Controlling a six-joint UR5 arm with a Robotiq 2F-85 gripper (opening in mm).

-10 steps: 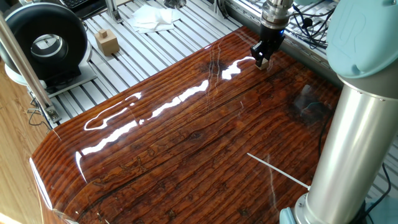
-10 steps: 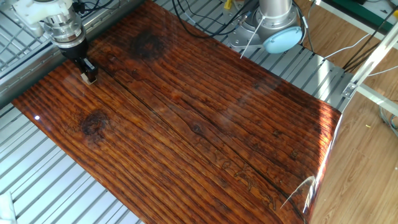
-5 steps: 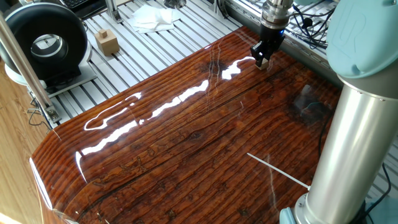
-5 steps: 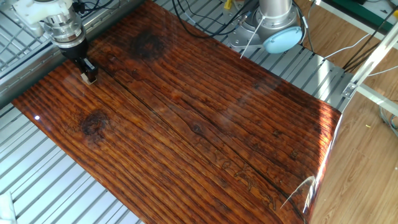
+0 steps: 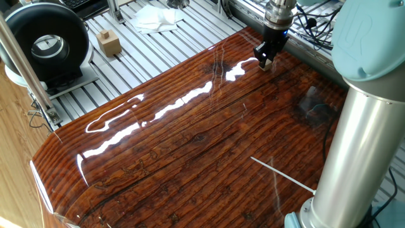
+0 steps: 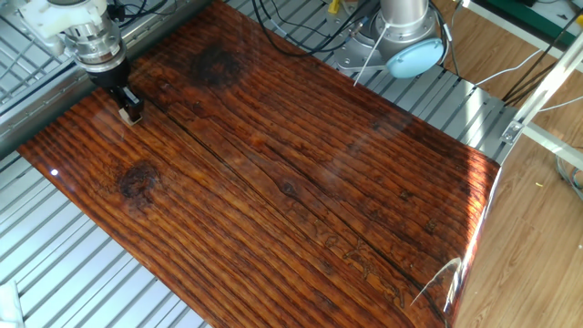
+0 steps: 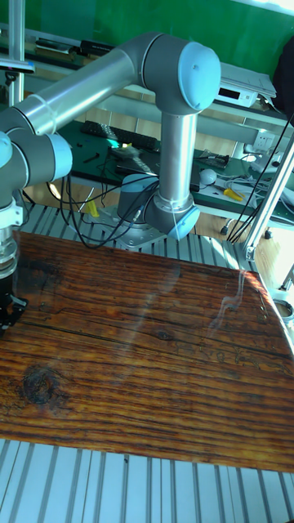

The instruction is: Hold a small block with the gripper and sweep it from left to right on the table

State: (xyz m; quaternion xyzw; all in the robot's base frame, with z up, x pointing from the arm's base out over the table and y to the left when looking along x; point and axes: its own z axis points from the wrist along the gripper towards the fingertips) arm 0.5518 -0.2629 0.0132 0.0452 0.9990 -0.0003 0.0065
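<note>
The table point(image 5: 190, 145) is a glossy reddish-brown board with dark grain. My black two-fingered gripper point(image 5: 264, 61) points straight down near the board's far corner, below a silver wrist with a blue light. It is shut on the small block point(image 5: 266, 64), a tiny pale cube pinched at the fingertips, at or just above the surface. In the other fixed view the gripper point(image 6: 130, 111) and block point(image 6: 133, 116) are at the board's upper left. In the tall fixed view the gripper point(image 7: 6, 315) is cut off by the left edge and the block is hidden.
A larger tan wooden block point(image 5: 109, 42), a black round device point(image 5: 47, 45) and white cloth point(image 5: 155, 18) lie on the ribbed aluminium frame beyond the board. The arm's grey column point(image 5: 354, 139) rises at the right. Cables point(image 6: 301, 27) trail by the arm base.
The gripper, still shut on the block, has not moved. Nor has anything else.
</note>
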